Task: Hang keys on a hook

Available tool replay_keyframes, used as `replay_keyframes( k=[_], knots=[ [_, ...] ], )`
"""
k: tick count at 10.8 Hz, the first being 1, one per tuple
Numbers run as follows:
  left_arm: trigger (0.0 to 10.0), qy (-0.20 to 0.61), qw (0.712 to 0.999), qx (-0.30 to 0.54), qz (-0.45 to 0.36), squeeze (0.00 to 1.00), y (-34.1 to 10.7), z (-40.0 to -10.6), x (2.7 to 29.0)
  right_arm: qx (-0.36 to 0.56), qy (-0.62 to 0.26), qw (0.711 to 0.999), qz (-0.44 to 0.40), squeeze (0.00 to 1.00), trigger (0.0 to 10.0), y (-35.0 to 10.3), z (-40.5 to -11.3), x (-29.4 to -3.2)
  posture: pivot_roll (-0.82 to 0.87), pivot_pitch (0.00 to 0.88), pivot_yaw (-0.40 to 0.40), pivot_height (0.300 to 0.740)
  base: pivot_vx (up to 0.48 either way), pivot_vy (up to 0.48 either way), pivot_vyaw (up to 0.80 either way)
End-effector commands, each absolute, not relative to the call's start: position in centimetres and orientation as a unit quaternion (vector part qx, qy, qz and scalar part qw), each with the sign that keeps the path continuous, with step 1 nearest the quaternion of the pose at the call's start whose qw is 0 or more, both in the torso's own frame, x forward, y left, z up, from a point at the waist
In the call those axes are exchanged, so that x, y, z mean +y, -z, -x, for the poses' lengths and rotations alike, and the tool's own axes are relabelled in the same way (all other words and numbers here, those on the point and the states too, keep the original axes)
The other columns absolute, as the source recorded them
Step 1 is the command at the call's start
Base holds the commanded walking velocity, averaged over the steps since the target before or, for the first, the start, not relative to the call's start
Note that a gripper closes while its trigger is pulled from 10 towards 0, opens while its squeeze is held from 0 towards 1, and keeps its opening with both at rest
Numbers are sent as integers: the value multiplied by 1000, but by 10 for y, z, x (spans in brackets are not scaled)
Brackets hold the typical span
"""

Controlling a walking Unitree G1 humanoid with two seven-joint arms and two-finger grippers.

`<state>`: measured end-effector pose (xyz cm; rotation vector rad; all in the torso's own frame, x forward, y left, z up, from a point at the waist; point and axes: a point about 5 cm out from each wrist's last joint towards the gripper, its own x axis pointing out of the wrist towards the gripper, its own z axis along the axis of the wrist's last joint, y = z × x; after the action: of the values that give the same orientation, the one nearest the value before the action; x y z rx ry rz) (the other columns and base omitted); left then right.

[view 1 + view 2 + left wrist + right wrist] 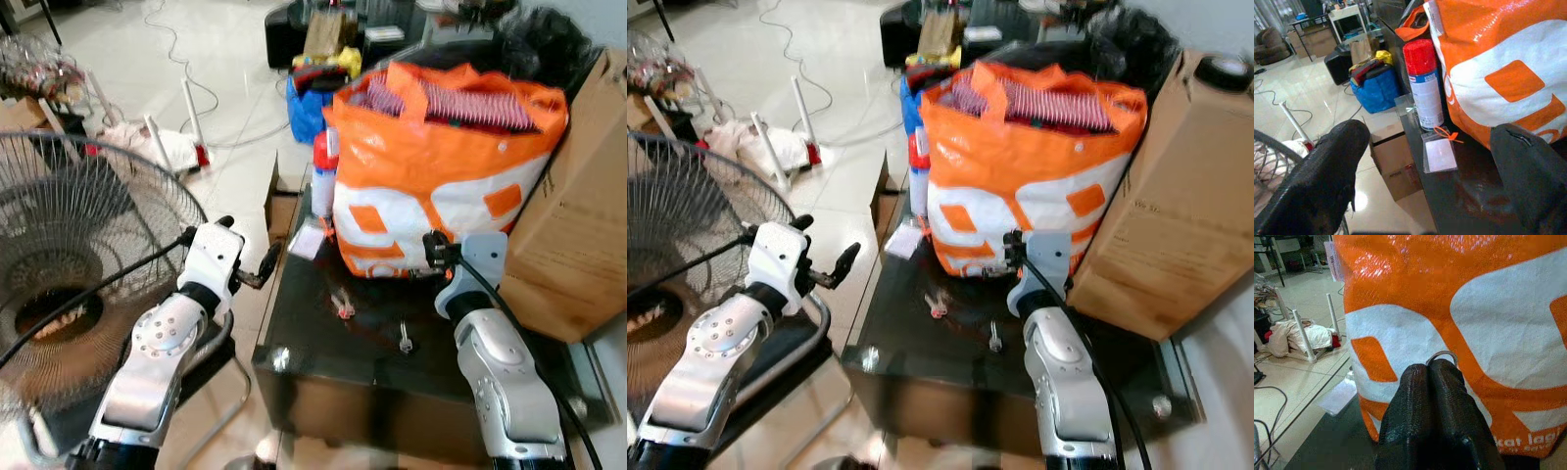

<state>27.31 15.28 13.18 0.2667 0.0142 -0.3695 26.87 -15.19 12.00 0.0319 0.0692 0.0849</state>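
Our right gripper (1442, 363) is pinched shut on a thin metal key ring (1442, 355) right against the big orange-and-white woven bag (441, 186), left gripper (1425, 161) gaping open, so we risk snagging it on the bag.

**A cluttered living space in a home**

The place looked like a lived-in home, used partly for storage. A glossy tiled floor (118, 88) ran to the far side, with loose cables trailing across it. On the near left stood a pedestal fan (69, 264). A dark glass-topped table (323, 343) carried a stuffed orange shopping bag (441, 186) and a red-capped spray can (1424, 83). A big cardboard box (578, 225) leaned on the right. Farther off sat a blue bag (1376, 88), a brown armchair (1268, 44) and a small desk (1347, 17).
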Motion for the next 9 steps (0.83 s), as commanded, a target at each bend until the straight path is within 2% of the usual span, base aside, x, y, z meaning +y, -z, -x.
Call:
replay_keyframes(
  k=[1,6,9],
  knots=[
    [10000,177,974,13,-140,63,-129,-274,156,43,-42,998,-21,0,10000,-117,-269,-152,-74,0,31,740,-255,0,0],
    [10000,177,974,12,-138,71,-129,-274,156,44,-42,998,-26,0,10000,-118,-269,-152,-79,0,33,740,-252,0,0],
    [10000,176,975,10,-137,71,-130,-276,156,39,-49,998,-22,0,10000,-120,-269,-149,-83,0,33,740,0,0,0]
  ],
)
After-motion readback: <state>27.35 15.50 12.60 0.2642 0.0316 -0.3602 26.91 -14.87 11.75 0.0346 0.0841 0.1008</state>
